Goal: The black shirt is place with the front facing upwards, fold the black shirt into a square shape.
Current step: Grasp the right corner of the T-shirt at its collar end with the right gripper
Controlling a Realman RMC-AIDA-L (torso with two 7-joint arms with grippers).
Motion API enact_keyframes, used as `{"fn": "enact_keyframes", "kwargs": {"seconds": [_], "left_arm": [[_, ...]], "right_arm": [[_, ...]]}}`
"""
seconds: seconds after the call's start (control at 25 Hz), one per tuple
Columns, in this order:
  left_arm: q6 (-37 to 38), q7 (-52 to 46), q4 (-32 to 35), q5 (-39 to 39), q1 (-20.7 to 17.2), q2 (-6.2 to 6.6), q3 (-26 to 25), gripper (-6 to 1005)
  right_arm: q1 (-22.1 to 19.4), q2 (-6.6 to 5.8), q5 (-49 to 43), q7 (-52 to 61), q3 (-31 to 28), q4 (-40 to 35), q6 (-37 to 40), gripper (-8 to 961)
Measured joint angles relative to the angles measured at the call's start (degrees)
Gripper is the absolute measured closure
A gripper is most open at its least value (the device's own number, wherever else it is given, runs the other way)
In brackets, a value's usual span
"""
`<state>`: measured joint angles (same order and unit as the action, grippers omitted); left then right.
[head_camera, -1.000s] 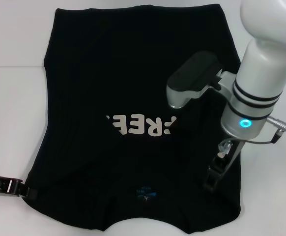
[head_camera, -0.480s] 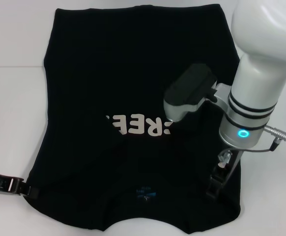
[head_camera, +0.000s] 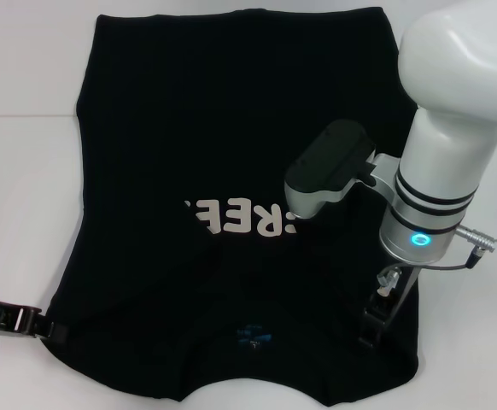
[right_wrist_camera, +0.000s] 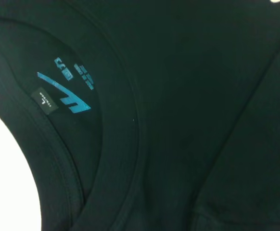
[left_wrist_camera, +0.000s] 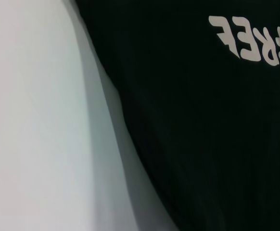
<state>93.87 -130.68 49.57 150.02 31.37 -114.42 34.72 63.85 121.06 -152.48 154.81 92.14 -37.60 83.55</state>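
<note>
The black shirt (head_camera: 231, 128) lies flat on the white table (head_camera: 26, 188), front up, with its collar toward me. Its off-white chest print (head_camera: 244, 220) reads upside down, and the blue neck label (head_camera: 250, 333) sits near the front edge. My left gripper (head_camera: 45, 330) lies low at the shirt's near left corner, shut on the cloth, which draws to a point there. My right gripper (head_camera: 370, 329) points down onto the near right shoulder. The left wrist view shows the shirt's side edge (left_wrist_camera: 202, 134) and print (left_wrist_camera: 250, 43). The right wrist view shows the collar (right_wrist_camera: 125, 144) and label (right_wrist_camera: 65, 91).
Bare white table (left_wrist_camera: 34, 120) runs along the shirt's left side and shows past the neckline (right_wrist_camera: 5, 183). The right arm's white forearm and its black camera housing (head_camera: 330, 166) hang over the shirt's right half, covering the end of the print.
The right arm has come lower and a little nearer to me, bringing its gripper down onto the near right shoulder. The left gripper has barely moved.
</note>
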Motion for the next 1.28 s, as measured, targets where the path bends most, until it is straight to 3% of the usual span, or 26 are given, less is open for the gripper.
{"fn": "enact_keyframes", "kwargs": {"seconds": [0.32, 0.52, 0.76, 0.96, 1.28], "left_arm": [[0.0, 0.0, 0.0, -0.2, 0.0, 0.05, 0.0, 959], [0.0, 0.0, 0.0, -0.4, -0.2, 0.11, 0.0, 959], [0.1, 0.2, 0.0, -0.4, -0.4, 0.11, 0.0, 958], [0.1, 0.3, 0.0, -0.4, -0.4, 0.16, 0.0, 958], [0.3, 0.3, 0.0, -0.5, -0.4, 0.18, 0.0, 959]], "right_arm": [[-0.2, 0.04, 0.4, 0.0, 0.7, 0.5, -1.2, 163], [-0.3, 0.04, 0.5, 0.0, 1.5, 0.5, -1.6, 218], [-0.5, 0.04, 0.5, 0.1, 1.6, 0.5, -1.6, 426], [-0.6, 0.04, 0.8, 0.1, 1.6, 0.5, -1.6, 676], [-0.8, 0.04, 1.0, 0.7, 1.6, 0.5, -1.3, 821]]}}
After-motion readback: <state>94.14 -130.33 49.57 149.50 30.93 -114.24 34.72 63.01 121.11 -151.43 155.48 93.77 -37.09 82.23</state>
